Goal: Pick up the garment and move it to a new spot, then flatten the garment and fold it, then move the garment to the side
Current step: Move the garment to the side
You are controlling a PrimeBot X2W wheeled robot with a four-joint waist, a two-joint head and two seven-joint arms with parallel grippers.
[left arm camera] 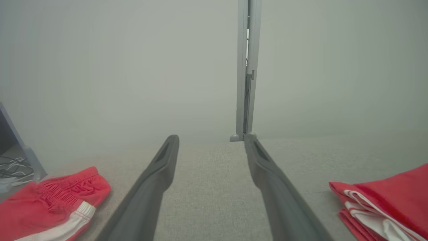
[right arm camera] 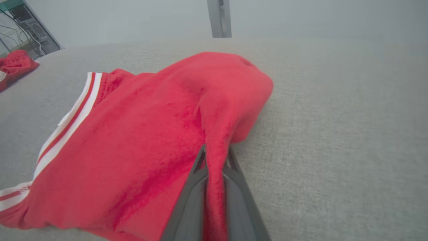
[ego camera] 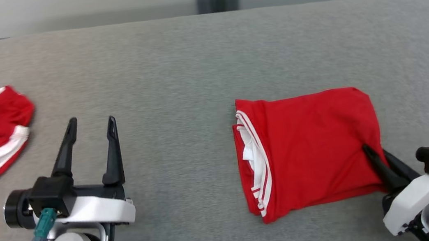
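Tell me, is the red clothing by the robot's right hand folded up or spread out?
Folded. The red garment is a compact rectangle, with striped layers stacked along its left edge. The right hand pinches its corner.

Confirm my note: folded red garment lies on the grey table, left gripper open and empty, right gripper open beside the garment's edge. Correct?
Not quite. The right gripper is shut on a pinched ridge of the folded red garment, as the right wrist view shows. The rest holds: the garment lies on the grey table, and the left gripper is open and empty.
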